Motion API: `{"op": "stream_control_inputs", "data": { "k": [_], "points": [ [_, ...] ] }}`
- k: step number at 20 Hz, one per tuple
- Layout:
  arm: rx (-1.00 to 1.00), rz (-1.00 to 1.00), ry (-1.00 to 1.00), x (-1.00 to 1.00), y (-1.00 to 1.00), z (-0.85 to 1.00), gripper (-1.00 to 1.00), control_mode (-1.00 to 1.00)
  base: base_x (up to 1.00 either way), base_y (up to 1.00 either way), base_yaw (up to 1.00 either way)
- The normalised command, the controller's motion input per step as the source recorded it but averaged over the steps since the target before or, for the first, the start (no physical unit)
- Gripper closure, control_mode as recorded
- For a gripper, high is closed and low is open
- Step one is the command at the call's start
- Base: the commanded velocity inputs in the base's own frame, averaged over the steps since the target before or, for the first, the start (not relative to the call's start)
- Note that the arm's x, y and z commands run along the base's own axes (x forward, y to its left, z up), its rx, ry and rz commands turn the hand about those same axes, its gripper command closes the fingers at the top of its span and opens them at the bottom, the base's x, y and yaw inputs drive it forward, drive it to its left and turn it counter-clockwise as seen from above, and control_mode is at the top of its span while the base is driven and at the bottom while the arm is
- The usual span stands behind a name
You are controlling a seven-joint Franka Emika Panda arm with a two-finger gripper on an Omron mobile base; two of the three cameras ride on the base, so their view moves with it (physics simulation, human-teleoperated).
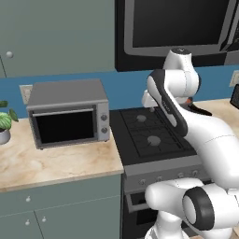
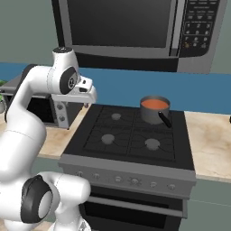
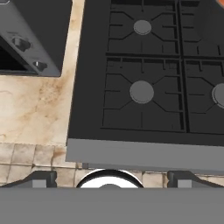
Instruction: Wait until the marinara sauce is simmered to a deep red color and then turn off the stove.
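Note:
The stove (image 2: 131,135) is a black gas cooktop with four burners and a grey front panel of small knobs (image 2: 134,181). A dark grey saucepan (image 2: 152,113) with a black handle stands on its rear right burner. The marinara sauce (image 2: 154,103) in it looks orange-red. My gripper (image 2: 85,103) hangs above the stove's front left part, pointing down, well left of the pan. In the hand view its fingertips (image 3: 43,178) stand wide apart, open and empty, near the stove's (image 3: 144,87) front edge. The arm hides most of the pan in the left base view.
A silver toaster oven (image 1: 70,116) sits on the beige counter (image 1: 56,163) left of the stove. A black microwave (image 2: 131,27) hangs above it. A potted plant (image 1: 4,123) stands at the far left. More counter (image 2: 210,140) lies to the right.

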Motion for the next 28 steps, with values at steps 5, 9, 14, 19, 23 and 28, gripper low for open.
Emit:
{"op": "stream_control_inputs", "data": {
  "k": [5, 9, 14, 19, 23, 28],
  "points": [
    [0.00, 0.00, 0.00, 0.00, 0.00, 0.00, -1.00, 1.00, 0.00, 0.00, 0.00],
    [0.00, 0.00, 0.01, 0.00, 0.00, 0.00, -1.00, -1.00, 0.00, 0.00, 0.00],
    [0.01, 0.00, 0.00, 0.00, -0.25, -0.08, -1.00, -1.00, 0.00, 0.00, 0.00],
    [0.11, 0.01, -0.02, -0.30, -0.96, -0.28, -1.00, -1.00, 0.00, 0.00, 0.00],
    [0.16, 0.06, -0.14, -0.61, -1.00, -0.38, -1.00, -1.00, 0.00, 0.00, 0.00],
    [0.12, 0.15, -0.36, -0.75, -1.00, -0.27, -1.00, -1.00, 0.00, 0.00, 0.00]
  ]
}}
